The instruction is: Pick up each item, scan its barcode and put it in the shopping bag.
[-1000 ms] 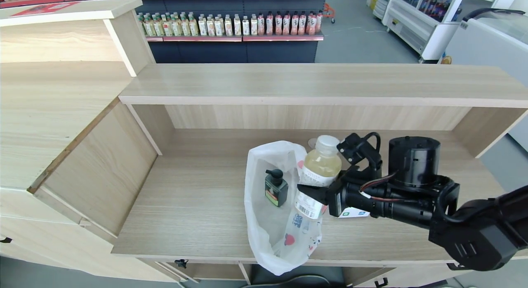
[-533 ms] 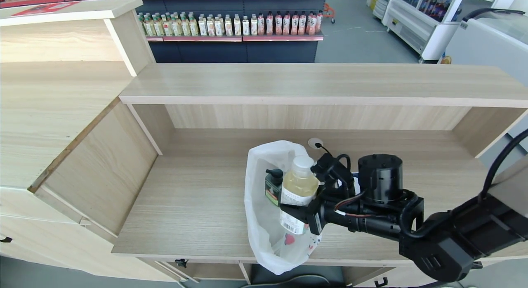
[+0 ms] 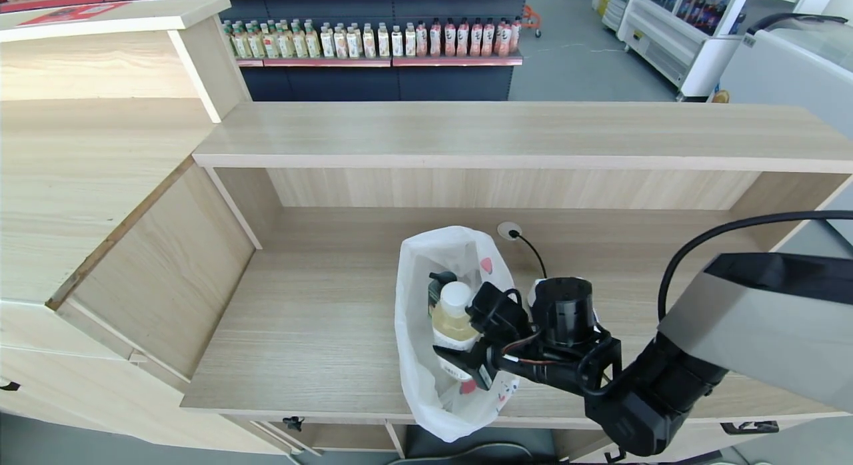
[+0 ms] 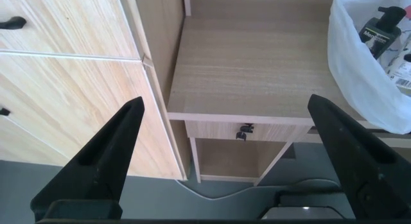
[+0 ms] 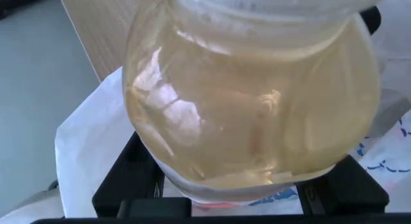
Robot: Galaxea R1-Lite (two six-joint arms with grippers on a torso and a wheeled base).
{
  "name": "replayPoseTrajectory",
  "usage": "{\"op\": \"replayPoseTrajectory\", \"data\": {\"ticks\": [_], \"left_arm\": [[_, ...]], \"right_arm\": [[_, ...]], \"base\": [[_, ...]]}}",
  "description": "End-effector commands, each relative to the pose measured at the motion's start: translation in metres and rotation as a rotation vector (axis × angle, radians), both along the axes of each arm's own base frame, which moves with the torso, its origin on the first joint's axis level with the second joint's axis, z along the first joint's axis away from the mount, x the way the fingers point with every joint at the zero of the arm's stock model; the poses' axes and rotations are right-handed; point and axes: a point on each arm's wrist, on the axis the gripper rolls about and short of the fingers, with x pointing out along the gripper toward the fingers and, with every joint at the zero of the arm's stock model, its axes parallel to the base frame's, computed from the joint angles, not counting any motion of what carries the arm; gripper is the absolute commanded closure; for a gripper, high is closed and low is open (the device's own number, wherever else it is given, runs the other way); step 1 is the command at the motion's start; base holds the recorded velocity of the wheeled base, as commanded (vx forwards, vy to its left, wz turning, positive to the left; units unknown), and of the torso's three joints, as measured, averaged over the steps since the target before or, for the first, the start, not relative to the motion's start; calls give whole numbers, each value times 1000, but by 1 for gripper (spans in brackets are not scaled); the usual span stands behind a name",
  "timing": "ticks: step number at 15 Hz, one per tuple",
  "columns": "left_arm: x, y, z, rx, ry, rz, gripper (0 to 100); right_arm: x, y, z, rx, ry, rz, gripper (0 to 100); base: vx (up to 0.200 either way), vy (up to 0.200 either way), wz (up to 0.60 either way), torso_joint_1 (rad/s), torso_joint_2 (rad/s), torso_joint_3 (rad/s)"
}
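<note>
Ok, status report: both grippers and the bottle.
Right gripper shut on drink bottle, upright in mouth of shopping bag. Left gripper open, empty. Pump bottle already bagged, close behind it.

right arm (image 3: 643,402), lower right of head view: shiny black round joints | big grey boxy shell (image 3: 766,318) | fat black round cap (image 3: 563,304) | thick black cable (image 3: 733,224) | thin red and white wires (image 3: 528,362) by black right gripper (image 3: 461,362) | left gripper (image 4: 225,102): two plain black wedge fingers (image 4: 96,166)
</note>
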Motion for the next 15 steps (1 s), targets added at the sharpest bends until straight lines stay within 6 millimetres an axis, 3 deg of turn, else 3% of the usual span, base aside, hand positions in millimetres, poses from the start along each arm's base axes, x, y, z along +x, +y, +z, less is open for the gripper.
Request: {"op": "replayPoseTrajectory", "data": {"ticks": [1,5,8,9,13,15], "left_arm": [[0,0,0,0,0,0,0],[0,0,0,0,0,0,0],[0,0,0,0,0,0,0],[0,0,0,0,0,0,0],[0,0,0,0,0,0,0],[0,0,0,0,0,0,0]], "right_arm": [[9,8,-22,-32,7,10,100],[16,16,-40,-43,-15,22,100],[15,17,-40,-42,-16,25,100],[14,18,-39,-37,-17,28,0],[11,16,-16,28,-15,41,0],[8,14,11,126,26,25,0]], "base": [[0,0,0,0,0,0],[0,0,0,0,0,0],[0,0,0,0,0,0],[0,0,0,0,0,0],[0,0,0,0,0,0],[0,0,0,0,0,0]]}}
